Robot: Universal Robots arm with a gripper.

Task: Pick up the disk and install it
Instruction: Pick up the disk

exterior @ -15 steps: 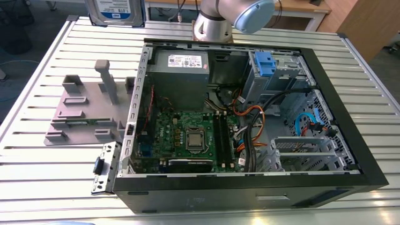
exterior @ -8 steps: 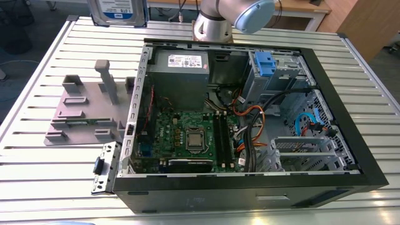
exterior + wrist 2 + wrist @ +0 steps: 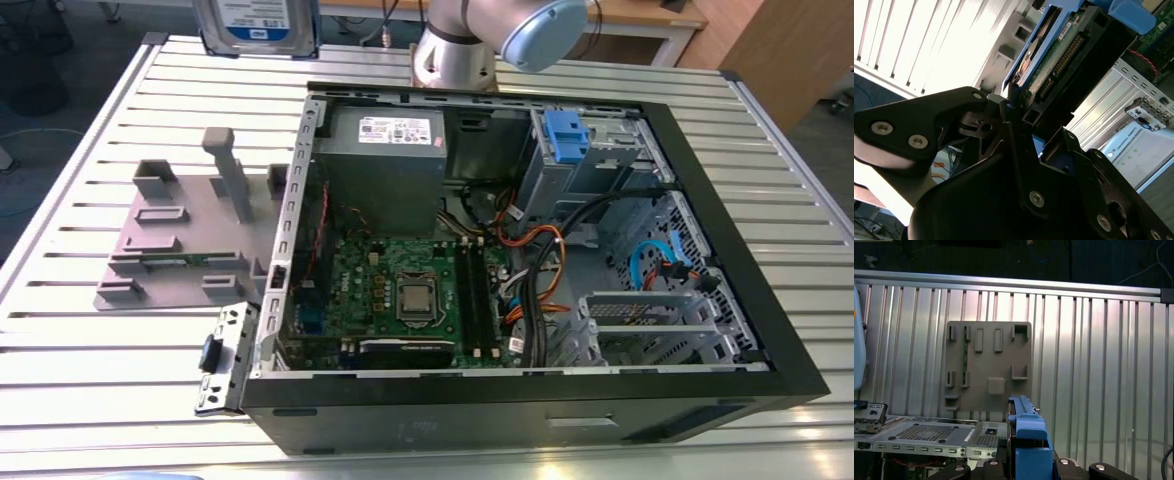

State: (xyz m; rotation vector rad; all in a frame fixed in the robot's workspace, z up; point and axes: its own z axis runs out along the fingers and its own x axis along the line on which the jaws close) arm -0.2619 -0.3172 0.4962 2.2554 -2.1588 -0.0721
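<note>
Exterior view: disk [image 3: 256, 25] raised over the table's [image 3: 80, 380] far side, apart from the open computer case [image 3: 534, 410]; second wrist view: gripper [image 3: 1038, 120] closed on its blue-framed edge, apparently squarely.

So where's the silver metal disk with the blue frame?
The silver disk hangs in the gripper, over the slatted metal table's far edge, on the exterior view's left of the arm's base.
</note>
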